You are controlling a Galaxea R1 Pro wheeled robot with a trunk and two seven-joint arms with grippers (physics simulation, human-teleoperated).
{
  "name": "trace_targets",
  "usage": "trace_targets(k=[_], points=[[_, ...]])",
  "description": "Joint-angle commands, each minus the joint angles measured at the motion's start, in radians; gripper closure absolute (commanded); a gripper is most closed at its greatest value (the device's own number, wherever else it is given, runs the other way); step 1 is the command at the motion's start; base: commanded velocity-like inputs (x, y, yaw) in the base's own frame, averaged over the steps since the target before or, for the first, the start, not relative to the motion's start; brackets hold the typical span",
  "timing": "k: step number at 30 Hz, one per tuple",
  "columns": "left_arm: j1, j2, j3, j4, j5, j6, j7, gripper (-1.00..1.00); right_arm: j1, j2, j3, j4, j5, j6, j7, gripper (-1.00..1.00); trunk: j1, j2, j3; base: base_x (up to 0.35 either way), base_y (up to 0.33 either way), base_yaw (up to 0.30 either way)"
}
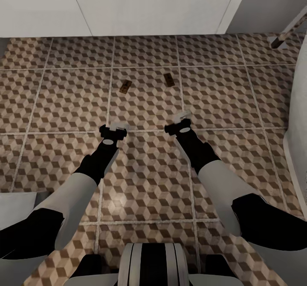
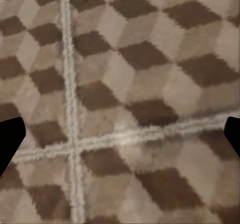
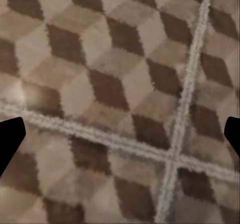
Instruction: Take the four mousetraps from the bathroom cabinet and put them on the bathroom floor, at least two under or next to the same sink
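Two mousetraps (image 1: 124,85) (image 1: 169,79) lying flat on bathroom floor (image 1: 59,98), near 12 o'clock of both arms, close under white wall unit, likely meeting sink condition. Left tool (image 1: 113,132) and right tool (image 1: 181,122) hovering, jaws apart, carrying nothing.

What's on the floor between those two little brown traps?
Nothing: in the head view only bare cube-patterned floor separates the left mousetrap from the right mousetrap.

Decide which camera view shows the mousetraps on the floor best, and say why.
The head view: two mousetraps lie apart on the patterned floor tiles, ahead of both claws. In the two wrist views I see patterned tiles and grout lines between dark fingertips, nothing recognisable as a trap.
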Motion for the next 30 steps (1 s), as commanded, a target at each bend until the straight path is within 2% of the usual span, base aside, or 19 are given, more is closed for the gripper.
trace_targets(k=[1,11,24,30], points=[[0.0,0.0,-0.003,-0.001,-0.01,0.009,0.004,-1.0,0.0,0.0,0.002,-0.001,0.007,0.007,-0.003,-1.0,0.0,0.0,0.003,0.0,0.0,0.0],[0.001,0.002,-0.002,0.004,-0.01,0.01,0.004,-1.0,0.001,0.0,0.004,-0.001,0.007,-0.056,-0.004,-1.0,-0.005,0.002,0.042,0.0,0.0,0.0],[0.003,0.002,-0.002,0.03,-0.01,0.01,0.004,-1.0,0.006,0.0,0.004,0.001,0.007,-0.061,-0.002,-1.0,-0.011,0.005,0.092,0.0,0.0,0.0],[0.006,0.002,-0.003,0.06,-0.01,0.009,0.003,-1.0,0.009,0.0,0.003,0.002,0.003,-0.033,0.008,-1.0,-0.014,0.007,0.118,0.0,0.0,0.0]])
